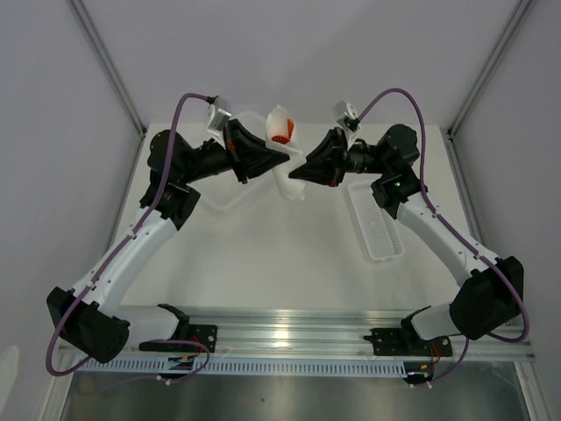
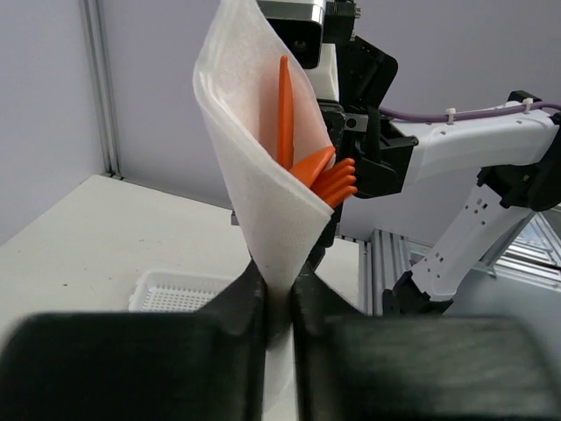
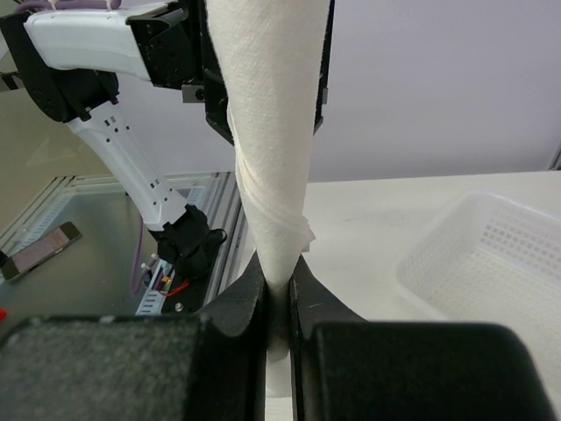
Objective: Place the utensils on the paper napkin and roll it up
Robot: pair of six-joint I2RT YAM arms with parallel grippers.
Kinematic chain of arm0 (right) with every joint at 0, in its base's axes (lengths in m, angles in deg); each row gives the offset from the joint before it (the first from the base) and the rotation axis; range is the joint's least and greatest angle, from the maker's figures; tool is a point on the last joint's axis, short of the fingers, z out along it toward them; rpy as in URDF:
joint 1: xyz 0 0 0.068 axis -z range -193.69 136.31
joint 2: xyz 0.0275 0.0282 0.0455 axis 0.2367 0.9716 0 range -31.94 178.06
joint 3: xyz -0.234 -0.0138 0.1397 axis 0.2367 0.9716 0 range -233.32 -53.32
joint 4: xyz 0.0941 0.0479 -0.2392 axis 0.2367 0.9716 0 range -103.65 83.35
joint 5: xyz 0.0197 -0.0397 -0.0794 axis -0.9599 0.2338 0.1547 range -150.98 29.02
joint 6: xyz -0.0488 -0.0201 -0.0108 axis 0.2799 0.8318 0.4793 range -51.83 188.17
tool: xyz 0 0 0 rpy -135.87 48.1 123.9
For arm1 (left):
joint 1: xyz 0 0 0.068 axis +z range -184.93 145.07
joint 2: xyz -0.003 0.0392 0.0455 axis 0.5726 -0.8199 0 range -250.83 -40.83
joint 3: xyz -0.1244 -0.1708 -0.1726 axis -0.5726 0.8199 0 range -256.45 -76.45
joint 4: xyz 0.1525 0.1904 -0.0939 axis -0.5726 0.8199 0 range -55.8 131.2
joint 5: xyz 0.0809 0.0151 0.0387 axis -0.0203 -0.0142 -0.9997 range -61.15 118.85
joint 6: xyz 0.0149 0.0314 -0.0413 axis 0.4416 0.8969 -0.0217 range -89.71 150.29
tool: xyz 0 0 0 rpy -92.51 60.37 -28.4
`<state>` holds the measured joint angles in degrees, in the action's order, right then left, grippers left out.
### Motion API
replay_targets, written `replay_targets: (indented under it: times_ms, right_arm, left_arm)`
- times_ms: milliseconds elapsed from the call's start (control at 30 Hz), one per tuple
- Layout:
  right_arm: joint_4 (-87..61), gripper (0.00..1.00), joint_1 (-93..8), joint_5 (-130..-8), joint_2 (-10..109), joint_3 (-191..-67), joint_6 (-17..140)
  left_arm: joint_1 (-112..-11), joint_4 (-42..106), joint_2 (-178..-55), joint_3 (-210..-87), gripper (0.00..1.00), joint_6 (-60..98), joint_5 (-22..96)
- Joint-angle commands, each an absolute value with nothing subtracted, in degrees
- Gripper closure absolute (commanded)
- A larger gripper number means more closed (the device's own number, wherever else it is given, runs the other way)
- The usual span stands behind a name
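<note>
The paper napkin [image 1: 287, 182] is wrapped into a cone-like roll and held up in the air between my two arms. The orange-red utensils [image 1: 280, 135] stick out of its open end. In the left wrist view the napkin [image 2: 250, 184] opens upward, with the utensils [image 2: 302, 162] inside: a slim handle and fork tines. My left gripper [image 1: 282, 160] [image 2: 279, 285] is shut on one side of the roll. My right gripper [image 1: 296, 172] [image 3: 278, 282] is shut on the opposite side, where the napkin [image 3: 267, 132] is tightly twisted.
A narrow white plastic tray [image 1: 375, 221] lies on the table to the right, also in the left wrist view [image 2: 180, 296]. A large white mesh basket [image 1: 221, 200] sits behind the left arm, also in the right wrist view [image 3: 482, 263]. A metal rail [image 1: 289, 331] runs along the near edge.
</note>
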<state>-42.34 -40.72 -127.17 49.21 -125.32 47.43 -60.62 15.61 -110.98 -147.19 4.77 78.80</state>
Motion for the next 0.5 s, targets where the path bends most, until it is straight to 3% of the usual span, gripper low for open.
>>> replay_targets:
  times_ms: [0, 33, 133, 167, 233, 333, 433, 467]
  right_arm:
    - [-41.9, 1.00, -40.8, -128.8, 50.0, -127.0, 47.4]
    - [-42.4, 1.00, -40.8, -128.7, 50.3, -127.1, 47.2]
    - [-43.7, 1.00, -40.8, -128.9, 50.8, -127.1, 45.9]
    - [-43.8, 1.00, -40.8, -129.0, 50.9, -127.1, 45.9]
    - [-43.4, 1.00, -40.8, -129.4, 50.9, -127.0, 46.0]
    - [-41.9, 1.00, -40.9, -130.0, 50.9, -126.7, 47.1]
    - [-39.2, 1.00, -40.8, -130.4, 50.8, -126.4, 48.3]
    - [-38.5, 1.00, -40.8, -130.3, 50.7, -125.8, 49.3]
  left_arm:
    - [-60.2, 14.7, -110.3, -149.4, 0.77, 5.9, 76.7]
    - [-60.0, 14.9, -110.2, -149.1, 0.68, 6.2, 76.0]
    - [-59.8, 15.7, -109.7, -149.1, 0.58, 7.4, 75.4]
    - [-59.6, 15.8, -109.4, -148.8, 0.45, 7.7, 75.1]
    - [-59.4, 15.8, -109.0, -148.7, 0.39, 8.6, 74.8]
    - [-58.8, 15.7, -108.9, -148.9, 0.39, 9.3, 74.8]
    - [-58.5, 16.1, -108.9, -149.2, 0.46, 9.5, 75.3]
    - [-58.4, 16.4, -108.9, -149.2, 0.52, 9.5, 75.4]
